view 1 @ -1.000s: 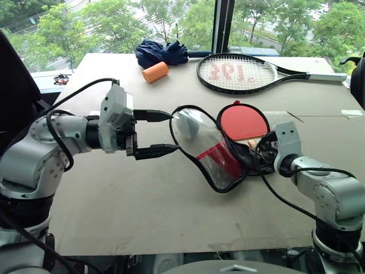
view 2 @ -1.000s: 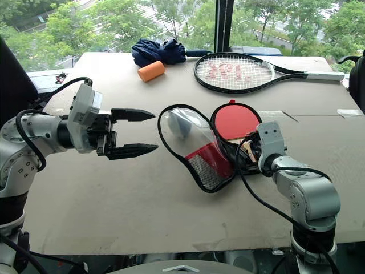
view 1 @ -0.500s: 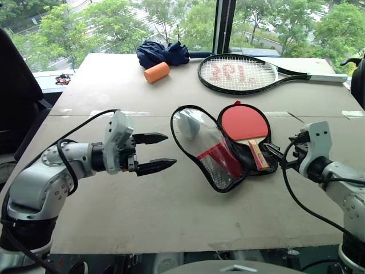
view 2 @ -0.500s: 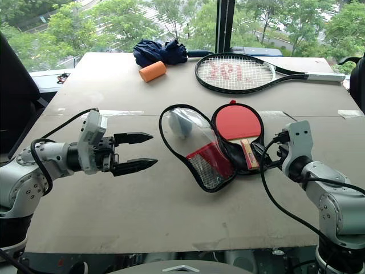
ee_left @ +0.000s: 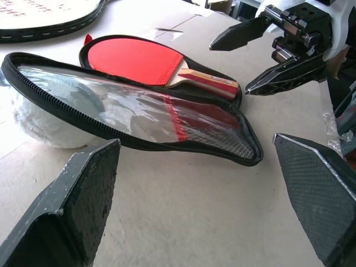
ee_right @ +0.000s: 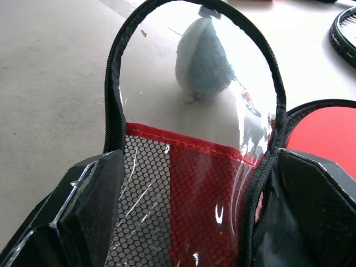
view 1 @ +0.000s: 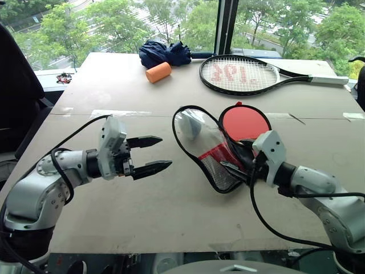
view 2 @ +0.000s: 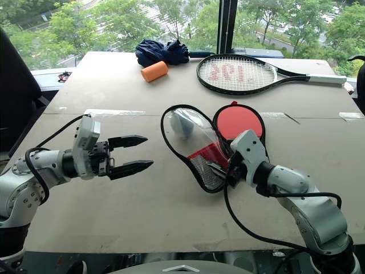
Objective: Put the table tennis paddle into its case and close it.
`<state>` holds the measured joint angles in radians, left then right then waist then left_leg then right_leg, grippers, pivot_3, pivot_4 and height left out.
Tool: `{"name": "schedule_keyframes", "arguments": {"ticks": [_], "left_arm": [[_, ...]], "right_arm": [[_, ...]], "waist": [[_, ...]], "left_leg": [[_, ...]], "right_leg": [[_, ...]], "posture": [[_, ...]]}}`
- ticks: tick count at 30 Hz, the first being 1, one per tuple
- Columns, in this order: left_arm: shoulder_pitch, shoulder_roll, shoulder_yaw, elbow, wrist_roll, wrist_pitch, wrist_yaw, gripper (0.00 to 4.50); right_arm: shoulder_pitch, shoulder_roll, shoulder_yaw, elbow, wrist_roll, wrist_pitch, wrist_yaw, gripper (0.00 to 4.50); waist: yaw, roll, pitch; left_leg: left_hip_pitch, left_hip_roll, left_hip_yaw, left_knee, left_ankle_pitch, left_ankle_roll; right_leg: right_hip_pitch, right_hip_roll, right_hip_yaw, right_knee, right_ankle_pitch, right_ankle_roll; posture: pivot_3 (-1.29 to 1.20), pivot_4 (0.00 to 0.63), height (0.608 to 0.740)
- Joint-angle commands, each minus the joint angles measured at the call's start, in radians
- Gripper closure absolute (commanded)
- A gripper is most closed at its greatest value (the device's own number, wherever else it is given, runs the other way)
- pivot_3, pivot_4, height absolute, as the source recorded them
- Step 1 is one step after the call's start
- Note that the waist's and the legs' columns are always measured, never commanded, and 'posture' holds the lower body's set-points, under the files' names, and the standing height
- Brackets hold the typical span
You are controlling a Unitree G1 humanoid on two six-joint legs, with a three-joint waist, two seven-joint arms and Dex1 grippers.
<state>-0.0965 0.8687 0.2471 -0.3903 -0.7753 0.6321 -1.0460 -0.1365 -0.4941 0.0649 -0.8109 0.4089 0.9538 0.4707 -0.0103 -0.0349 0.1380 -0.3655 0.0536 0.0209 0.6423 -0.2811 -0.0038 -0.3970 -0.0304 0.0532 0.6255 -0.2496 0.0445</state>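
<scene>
Paddle case [view 1: 212, 149], a flat black zip pouch with red panel and clear window, lies unzipped on the grey bench [view 1: 171, 217], its flap raised. Nearest, the right end effector [view 1: 235, 163], fingers apart and empty, sits at the flap's near, handle-end edge, pointing up the case's long axis. The left end effector [view 1: 149, 155], also spread and empty, hovers well apart on the case's other side, so the right arm is nearer. Inside the lower half rests the table tennis paddle [view 1: 245, 123], round red rubber face toward the window, light wooden handle toward the right end effector. A fuzzy grey-blue ball charm [view 1: 189, 124] lies under the clear flap. Beyond: a black strung tennis racket [view 1: 242, 74].
</scene>
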Motion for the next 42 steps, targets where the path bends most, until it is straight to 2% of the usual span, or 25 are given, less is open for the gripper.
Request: {"name": "schedule_keyframes", "arguments": {"ticks": [1,13,17,19,25,32,35,38,41,42], "left_arm": [[-0.012,-0.007,0.029,-0.020,-0.009,-0.015,0.013,0.00],[-0.035,-0.019,-0.002,0.007,0.024,-0.031,0.022,0.00],[-0.032,-0.050,-0.032,0.028,0.102,-0.048,0.097,0.00],[-0.028,-0.092,-0.052,0.033,0.139,-0.055,0.161,0.00],[-0.030,-0.263,-0.058,0.000,0.010,0.084,0.308,0.00],[-0.026,-0.393,-0.051,0.091,0.003,0.132,0.421,0.00],[-0.014,-0.385,-0.043,0.125,0.049,0.074,0.397,0.00],[0.005,-0.332,-0.048,0.179,0.114,-0.021,0.311,0.00],[-0.005,-0.321,0.001,0.243,0.083,-0.058,0.250,0.00],[-0.009,-0.299,0.002,0.289,0.115,-0.091,0.232,0.00]], "right_arm": [[-0.003,-0.010,-0.069,-0.017,0.023,-0.014,-0.007,0.05],[0.030,-0.036,-0.139,-0.014,0.057,-0.026,-0.007,0.05],[0.056,-0.048,-0.174,-0.018,0.075,-0.059,0.016,0.05],[0.088,-0.059,-0.206,-0.017,0.083,-0.113,0.046,0.05],[0.226,-0.122,-0.311,0.006,0.050,-0.322,0.153,0.05],[0.363,-0.119,-0.410,0.063,0.068,-0.512,0.243,0.05],[0.381,-0.115,-0.413,0.086,0.062,-0.542,0.240,0.05],[0.406,-0.109,-0.407,0.101,0.054,-0.572,0.239,0.05],[0.427,-0.106,-0.404,0.112,0.049,-0.601,0.245,0.05],[0.436,-0.107,-0.408,0.117,0.048,-0.611,0.249,0.05]], "waist": [[-0.001,0.000,0.000],[-0.002,-0.002,-0.001],[-0.001,-0.002,-0.001],[0.001,-0.002,-0.001],[0.000,-0.003,-0.002],[-0.002,-0.003,-0.003],[-0.003,-0.003,-0.003],[-0.001,-0.003,-0.003],[0.000,-0.002,-0.003],[0.002,-0.002,-0.003]], "left_leg": [[0.000,0.000,0.000,0.000,0.000,0.000],[0.001,0.000,0.000,0.000,0.000,0.000],[0.001,0.000,0.000,0.000,0.000,0.000],[0.001,0.000,-0.001,0.000,0.000,0.000],[0.000,0.000,-0.001,0.002,0.000,0.000],[0.001,0.000,-0.002,0.003,0.000,0.000],[0.002,0.000,-0.002,0.004,0.000,0.000],[0.002,0.000,-0.002,0.004,0.000,0.000],[0.002,0.000,-0.001,0.004,0.000,0.000],[0.001,0.000,-0.001,0.004,0.000,0.000]], "right_leg": [[0.000,0.000,0.000,0.000,0.000,0.000],[0.000,0.001,0.000,0.001,0.000,0.000],[0.001,0.001,0.000,0.001,0.000,0.000],[0.001,0.001,0.000,0.001,0.000,0.000],[0.001,0.001,0.000,0.001,0.000,0.001],[0.003,0.002,0.000,0.002,0.001,0.001],[0.004,0.002,0.000,0.002,0.000,0.001],[0.004,0.002,0.000,0.002,0.000,0.000],[0.003,0.002,0.000,0.002,0.000,0.000],[0.003,0.002,0.000,0.002,0.000,0.000]], "posture": [[0.00,0.150,0.740],[0.00,0.150,0.740],[0.00,0.150,0.740],[0.00,0.150,0.740],[0.00,0.150,0.740],[0.00,0.150,0.740],[0.00,0.150,0.740],[0.00,0.150,0.740],[0.00,0.150,0.740],[0.00,0.150,0.740]]}}
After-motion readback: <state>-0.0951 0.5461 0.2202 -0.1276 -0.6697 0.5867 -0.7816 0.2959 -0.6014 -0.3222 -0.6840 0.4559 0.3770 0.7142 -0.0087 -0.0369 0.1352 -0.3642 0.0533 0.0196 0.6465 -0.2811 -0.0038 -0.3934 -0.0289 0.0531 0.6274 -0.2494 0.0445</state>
